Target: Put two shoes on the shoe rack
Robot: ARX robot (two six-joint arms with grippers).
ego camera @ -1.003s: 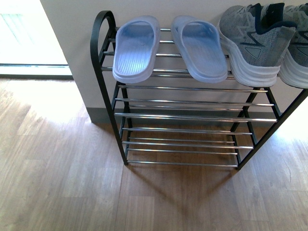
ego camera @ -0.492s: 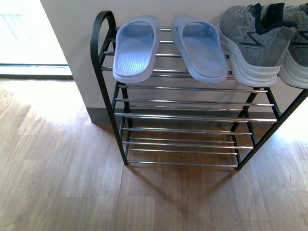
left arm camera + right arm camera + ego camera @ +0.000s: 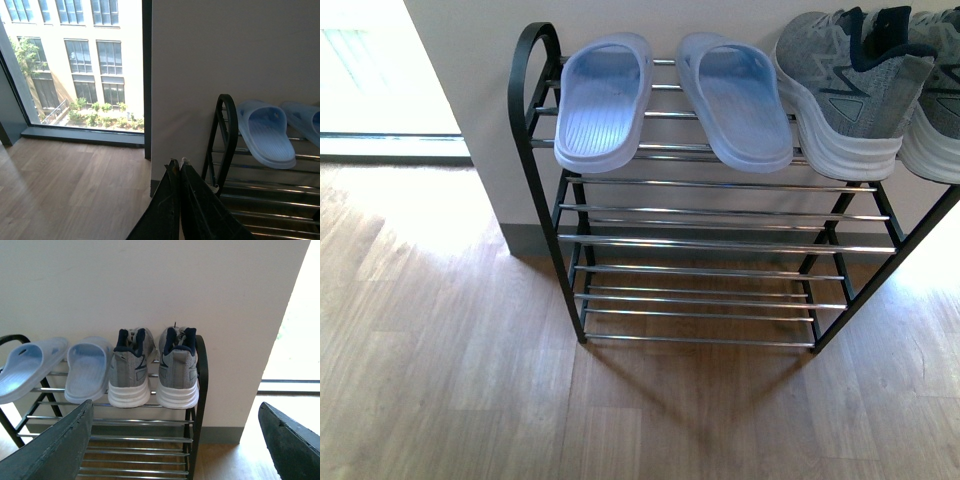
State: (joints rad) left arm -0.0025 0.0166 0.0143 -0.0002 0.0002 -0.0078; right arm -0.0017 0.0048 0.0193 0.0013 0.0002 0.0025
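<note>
Two tools, seen only by the wrist cameras: the left tool (image 3: 177,165) pressed together, the right tool (image 3: 175,440) spread wide and empty. Both grey shoes (image 3: 152,371), white-soled with navy heel tabs, sit side by side, heels outward, on the shoe rack's (image 3: 700,243) top shelf, right of blue slippers (image 3: 670,98).

The top shelf of the rack (image 3: 535,120) is full: two blue slippers (image 3: 605,100) and two shoes (image 3: 152,370) sit side by side, with only thin gaps between them. The lower shelves (image 3: 700,270) are open and bare. A wall (image 3: 150,285) blocks the back. The floor (image 3: 450,340) in front is open.
</note>
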